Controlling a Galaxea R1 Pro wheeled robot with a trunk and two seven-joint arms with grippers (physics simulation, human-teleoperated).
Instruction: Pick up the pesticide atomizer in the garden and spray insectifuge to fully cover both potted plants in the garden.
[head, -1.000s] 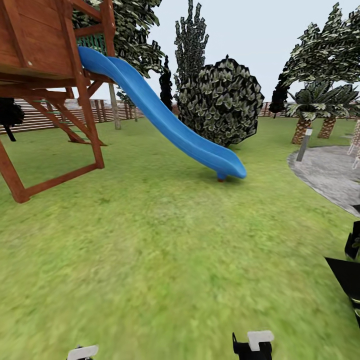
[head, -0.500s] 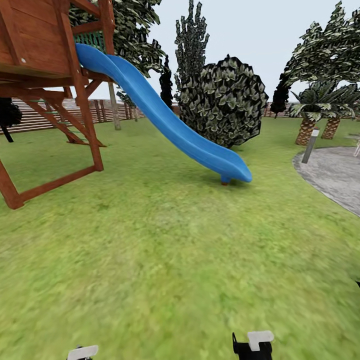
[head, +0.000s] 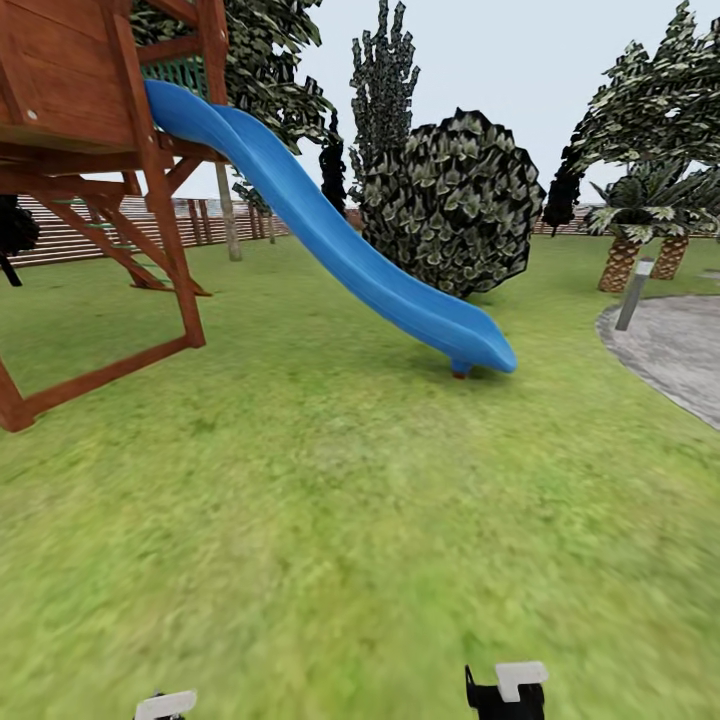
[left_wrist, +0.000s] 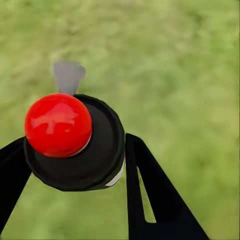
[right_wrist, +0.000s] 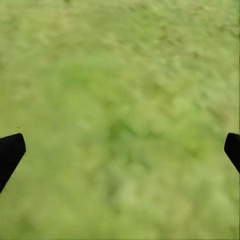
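Note:
In the left wrist view my left gripper (left_wrist: 75, 145) is shut on the pesticide atomizer (left_wrist: 102, 150). I see its round black sprayer head from above, with a red knob and a thin grey trigger sticking out, held over blurred grass. My right gripper (right_wrist: 122, 147) is open, its two black fingertips far apart above bare lawn with nothing between them. The garden lawn (head: 330, 500) spreads ahead in the head view. The potted plants are out of view.
A wooden play tower (head: 90, 150) with a blue slide (head: 350, 250) stands ahead left. Behind the slide is a big dark bush (head: 450, 205). At the right are palms (head: 640, 235), a short grey post (head: 633, 293) and the edge of the grey stone patio (head: 670, 350). A slat fence (head: 90, 235) runs behind.
I have moved slightly forward, so the slide's end and patio sit further right. Dark shapes at the right edge have left the picture. The grippers keep their poses.

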